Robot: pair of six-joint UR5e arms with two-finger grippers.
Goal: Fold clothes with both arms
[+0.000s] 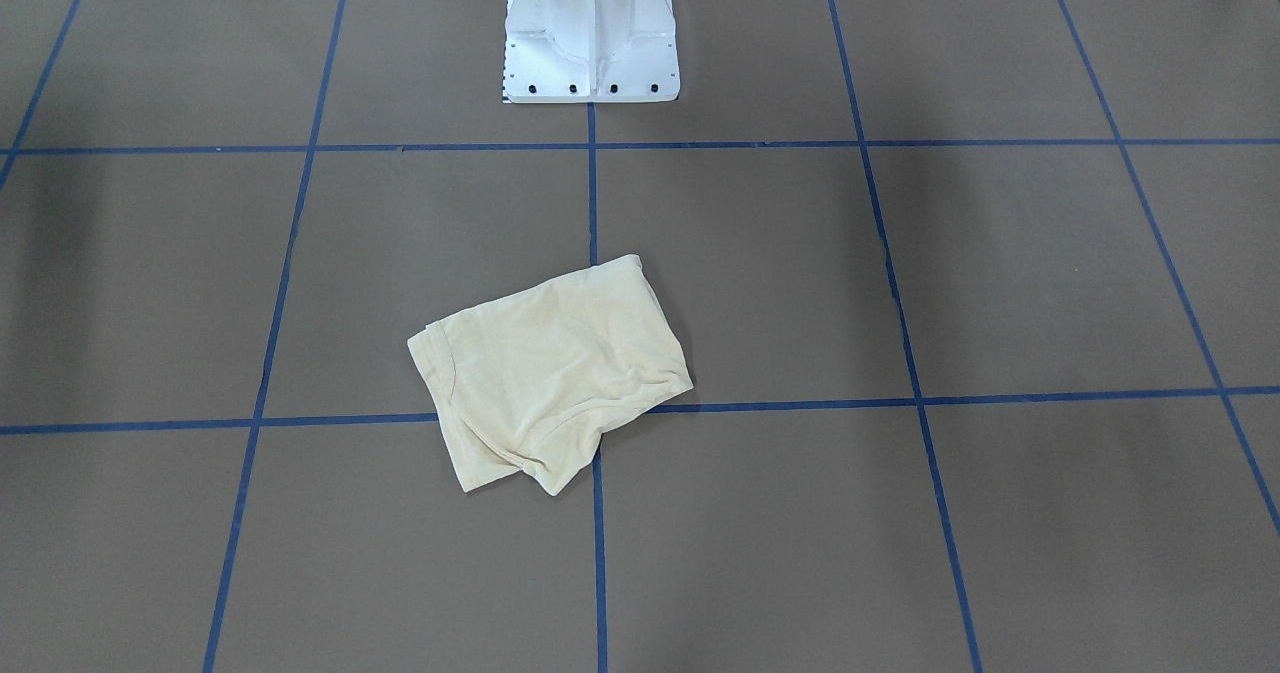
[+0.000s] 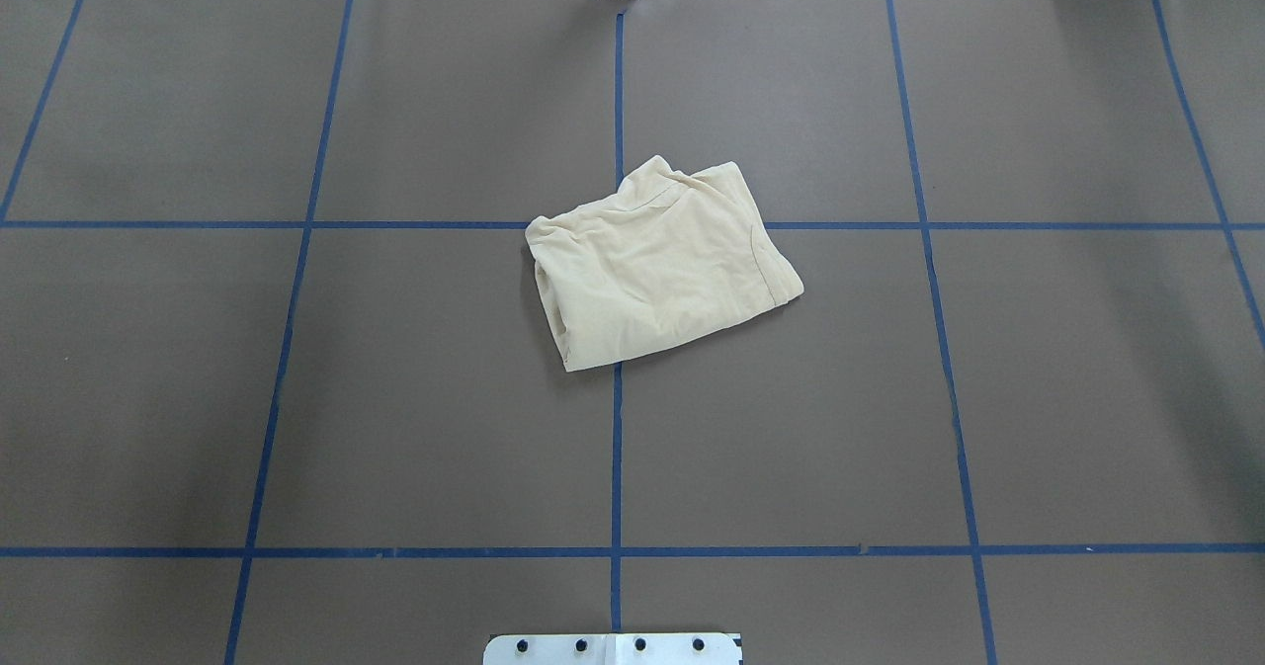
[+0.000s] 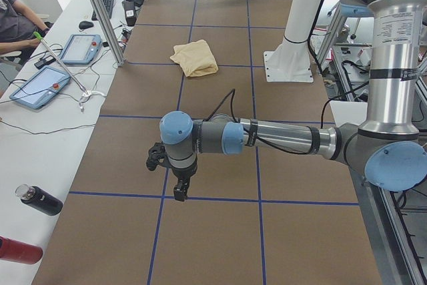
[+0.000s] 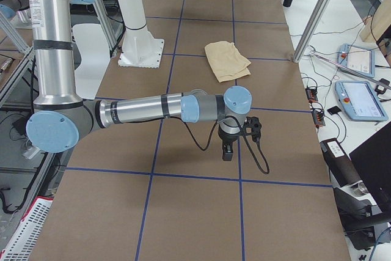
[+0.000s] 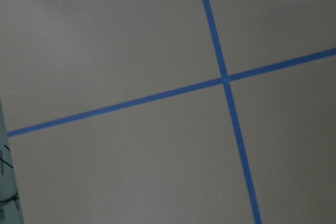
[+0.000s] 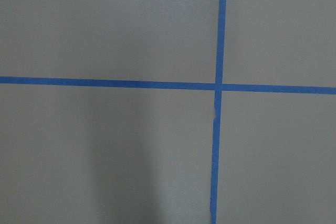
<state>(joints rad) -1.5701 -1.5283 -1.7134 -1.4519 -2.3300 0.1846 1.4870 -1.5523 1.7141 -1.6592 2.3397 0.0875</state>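
Observation:
The clothes (image 1: 550, 373) are one pale cream-yellow shirt folded into a compact, slightly skewed rectangle. It lies on the brown table near the crossing of the blue tape lines (image 2: 657, 265), and no print shows. My left arm's gripper (image 3: 180, 188) hangs over the table far from the shirt (image 3: 195, 58). My right arm's gripper (image 4: 227, 151) likewise hovers well away from the shirt (image 4: 227, 59). Both grippers show only in the side views, so I cannot tell whether they are open or shut. Both wrist views show brown table and blue tape.
The white pedestal base (image 1: 590, 33) stands at the robot's side of the table. Beyond the far edge are teach pendants (image 3: 80, 48), a slanted metal post (image 3: 100, 11), a dark bottle (image 3: 40, 199) and a seated person (image 3: 17, 21).

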